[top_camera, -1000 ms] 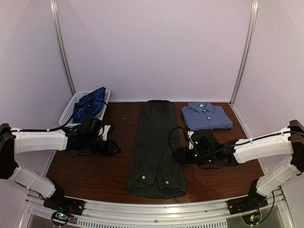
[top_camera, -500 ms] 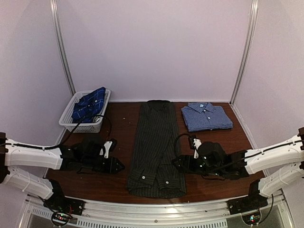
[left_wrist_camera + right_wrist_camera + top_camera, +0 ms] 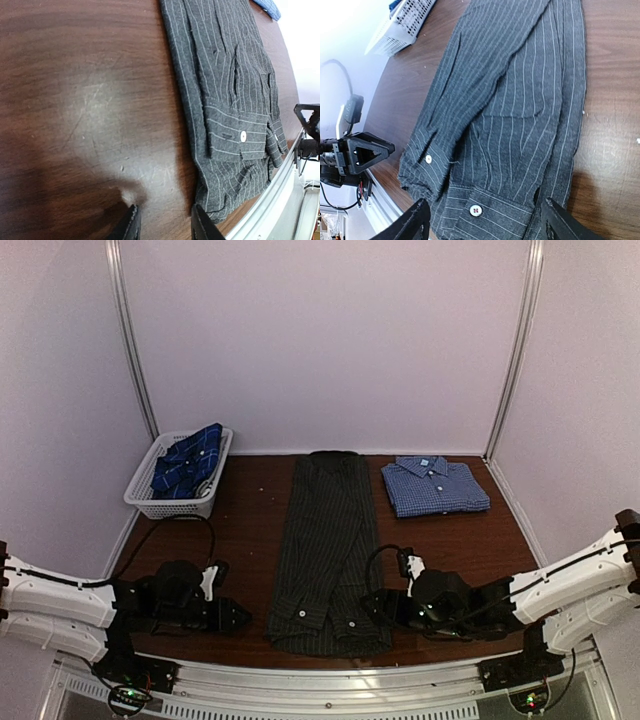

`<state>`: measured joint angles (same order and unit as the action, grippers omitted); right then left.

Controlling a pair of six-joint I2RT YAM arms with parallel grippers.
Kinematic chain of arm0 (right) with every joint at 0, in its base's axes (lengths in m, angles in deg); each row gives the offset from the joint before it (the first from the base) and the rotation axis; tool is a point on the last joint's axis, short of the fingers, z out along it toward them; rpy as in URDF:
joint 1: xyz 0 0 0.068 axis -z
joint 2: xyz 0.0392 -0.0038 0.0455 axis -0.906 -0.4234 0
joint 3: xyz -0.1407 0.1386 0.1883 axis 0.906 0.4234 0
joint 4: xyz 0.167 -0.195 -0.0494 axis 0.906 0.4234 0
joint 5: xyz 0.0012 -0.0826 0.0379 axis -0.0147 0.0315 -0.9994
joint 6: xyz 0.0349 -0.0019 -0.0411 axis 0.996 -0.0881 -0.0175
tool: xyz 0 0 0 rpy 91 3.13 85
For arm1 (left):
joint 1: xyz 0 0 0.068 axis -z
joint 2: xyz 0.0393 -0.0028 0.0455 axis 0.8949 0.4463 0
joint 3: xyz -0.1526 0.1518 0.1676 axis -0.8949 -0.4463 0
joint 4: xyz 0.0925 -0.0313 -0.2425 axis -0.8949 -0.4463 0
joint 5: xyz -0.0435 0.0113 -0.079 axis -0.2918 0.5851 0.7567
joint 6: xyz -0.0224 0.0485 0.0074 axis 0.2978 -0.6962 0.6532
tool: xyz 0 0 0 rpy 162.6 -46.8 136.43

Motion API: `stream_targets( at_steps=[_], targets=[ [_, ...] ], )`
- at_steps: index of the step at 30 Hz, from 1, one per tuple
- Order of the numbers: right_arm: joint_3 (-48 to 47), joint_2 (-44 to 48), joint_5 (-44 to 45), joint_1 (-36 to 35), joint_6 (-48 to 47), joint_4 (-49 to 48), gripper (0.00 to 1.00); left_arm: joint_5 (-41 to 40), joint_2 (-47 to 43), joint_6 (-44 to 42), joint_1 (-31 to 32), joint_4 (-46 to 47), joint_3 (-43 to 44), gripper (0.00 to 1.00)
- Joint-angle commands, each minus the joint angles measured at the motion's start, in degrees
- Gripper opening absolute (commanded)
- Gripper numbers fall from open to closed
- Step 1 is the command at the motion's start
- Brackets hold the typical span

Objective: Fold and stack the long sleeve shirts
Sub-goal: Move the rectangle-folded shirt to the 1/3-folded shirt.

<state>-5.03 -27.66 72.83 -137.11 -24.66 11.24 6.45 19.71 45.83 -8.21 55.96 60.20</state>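
A charcoal pinstriped long sleeve shirt (image 3: 328, 550) lies as a long narrow strip down the middle of the table, cuffs at the near end (image 3: 510, 115). A blue check shirt (image 3: 434, 486) sits folded at the back right. A navy plaid shirt (image 3: 188, 462) lies in the basket. My left gripper (image 3: 240, 615) is low on the table, left of the striped shirt's near end (image 3: 225, 90), open with bare wood between its fingers (image 3: 165, 222). My right gripper (image 3: 374, 605) is at the shirt's near right edge, open wide over the buttoned cuffs (image 3: 487, 225).
The white mesh basket (image 3: 170, 502) stands at the back left. A metal rail (image 3: 330, 680) runs along the table's near edge, close in front of the shirt's near end. Walls with upright metal posts close in the back and both sides.
Both arms have drawn back toward the near edge and dropped low, one on each side of the striped shirt's near end. The right gripper's jaws have spread wider.
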Motion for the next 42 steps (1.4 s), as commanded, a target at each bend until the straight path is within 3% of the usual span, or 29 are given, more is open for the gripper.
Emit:
stream_targets(
  at_steps=[1,9,21,33,42],
  targets=[
    [2.2,-2.5,1.4,-1.7,2.8,-4.1,0.77,-0.4,-1.3,3.3,1.9,5.7,-2.2,0.36],
    [6.1,-2.3,3.3,-4.4,6.7,-8.5,0.78,-3.0,-1.2,6.4,5.3,8.3,-4.3,0.36],
    [9.6,-1.4,4.4,-6.1,10.6,-8.6,0.80,-0.7,9.0,8.1,6.4,15.7,-1.8,0.38],
    [9.0,-6.6,4.5,-8.0,12.2,-12.1,0.81,-0.4,8.6,11.9,8.7,19.5,-4.8,0.38],
    [10.8,-5.4,4.9,-8.3,13.1,-13.3,0.82,-1.4,7.4,12.8,9.3,17.9,-4.9,0.38]
  ],
)
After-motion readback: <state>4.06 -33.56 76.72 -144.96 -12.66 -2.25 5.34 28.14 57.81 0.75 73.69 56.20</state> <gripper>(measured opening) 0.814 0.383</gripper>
